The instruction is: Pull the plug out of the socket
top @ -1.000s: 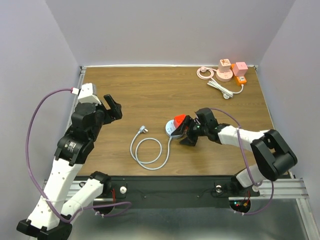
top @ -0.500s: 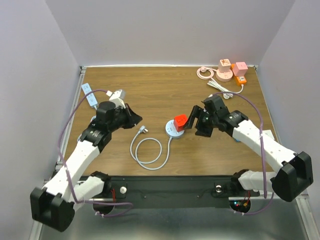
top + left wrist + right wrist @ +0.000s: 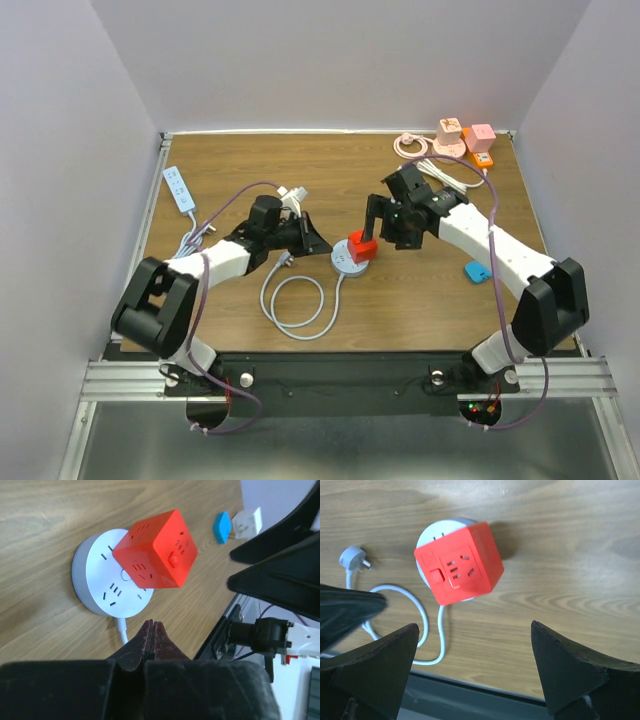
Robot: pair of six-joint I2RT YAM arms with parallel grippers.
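Here, red cube plug (image 3: pixel 155 550), slotted faces, tilted on round white socket (image 3: pixel 97 577)

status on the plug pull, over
Left gripper shut, beside white socket. Right gripper open, over red cube plug. Plug on socket, not yet pulled. Nothing blocking.

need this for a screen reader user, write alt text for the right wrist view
A red cube plug sits on a round white socket on a wooden table. The socket's white cord loops left to a loose wall plug. The right gripper's black fingers stand wide apart in the bottom corners, touching nothing.
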